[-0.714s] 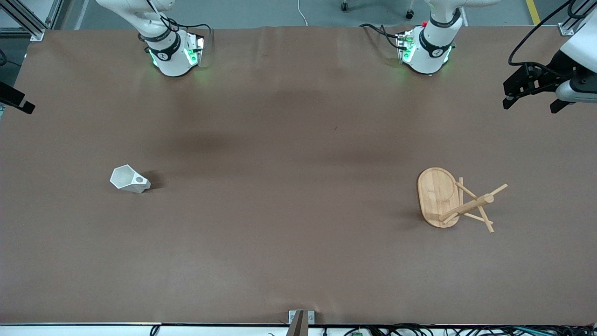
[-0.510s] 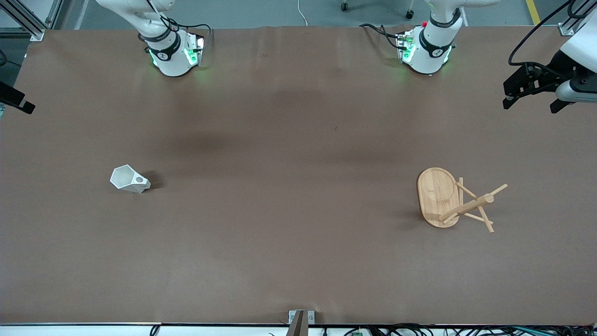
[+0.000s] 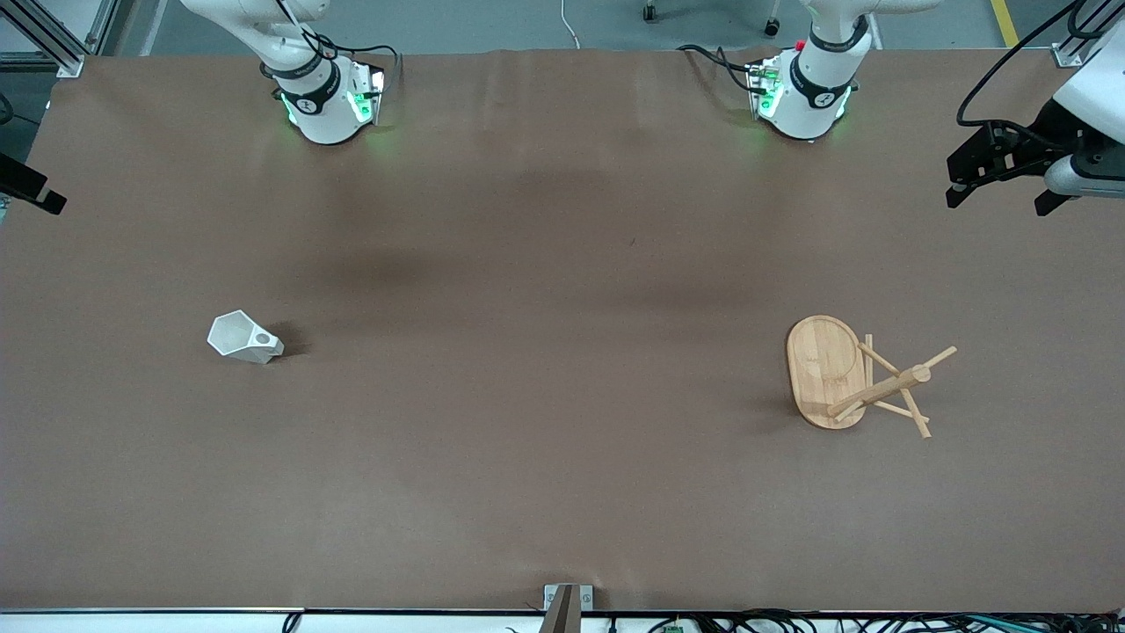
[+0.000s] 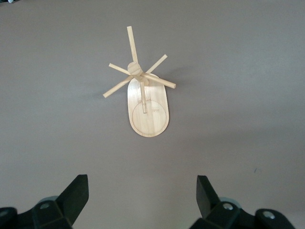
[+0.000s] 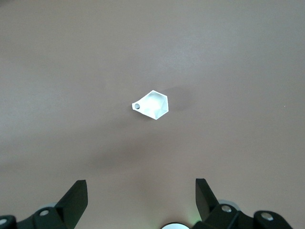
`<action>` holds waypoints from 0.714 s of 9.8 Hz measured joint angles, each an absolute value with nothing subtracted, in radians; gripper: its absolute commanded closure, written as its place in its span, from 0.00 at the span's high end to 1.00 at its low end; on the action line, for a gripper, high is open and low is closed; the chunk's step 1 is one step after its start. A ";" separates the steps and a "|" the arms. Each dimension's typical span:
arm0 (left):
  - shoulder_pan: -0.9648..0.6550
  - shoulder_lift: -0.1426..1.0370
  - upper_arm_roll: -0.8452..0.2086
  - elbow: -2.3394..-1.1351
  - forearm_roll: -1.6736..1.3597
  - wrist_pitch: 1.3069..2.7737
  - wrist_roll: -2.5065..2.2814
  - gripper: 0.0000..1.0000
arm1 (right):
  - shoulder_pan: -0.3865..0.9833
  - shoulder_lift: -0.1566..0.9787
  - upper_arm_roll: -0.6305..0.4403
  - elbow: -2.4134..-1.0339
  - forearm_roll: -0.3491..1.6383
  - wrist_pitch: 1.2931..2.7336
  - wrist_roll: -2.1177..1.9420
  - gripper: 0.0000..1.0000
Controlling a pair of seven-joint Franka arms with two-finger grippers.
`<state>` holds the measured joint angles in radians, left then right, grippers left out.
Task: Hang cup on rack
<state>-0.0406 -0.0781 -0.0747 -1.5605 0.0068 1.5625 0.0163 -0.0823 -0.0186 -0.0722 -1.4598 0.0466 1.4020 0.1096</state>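
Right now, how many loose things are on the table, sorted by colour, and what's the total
White: 1, the cup, toward the right arm's end of the table.
Light bamboo: 1, the rack, toward the left arm's end of the table.
Total: 2.

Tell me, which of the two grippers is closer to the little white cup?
Right. The right gripper hangs open high above the cup, at the right arm's end of the table. The left gripper, also open, hovers at the left arm's end, above the rack.
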 measured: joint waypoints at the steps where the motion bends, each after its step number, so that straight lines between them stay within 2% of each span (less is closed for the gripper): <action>1: -0.040 -0.078 -0.074 -1.560 0.007 1.562 0.016 1.00 | -0.082 -0.018 -0.072 -1.460 0.047 1.401 0.109 1.00; 4: -0.040 -0.078 -0.074 -1.551 0.007 1.563 0.016 1.00 | -0.085 -0.005 -0.076 -1.483 0.045 1.411 0.109 1.00; 7: -0.041 -0.077 -0.075 -1.531 0.007 1.563 0.016 1.00 | -0.093 0.048 -0.080 -1.643 0.042 1.602 0.106 1.00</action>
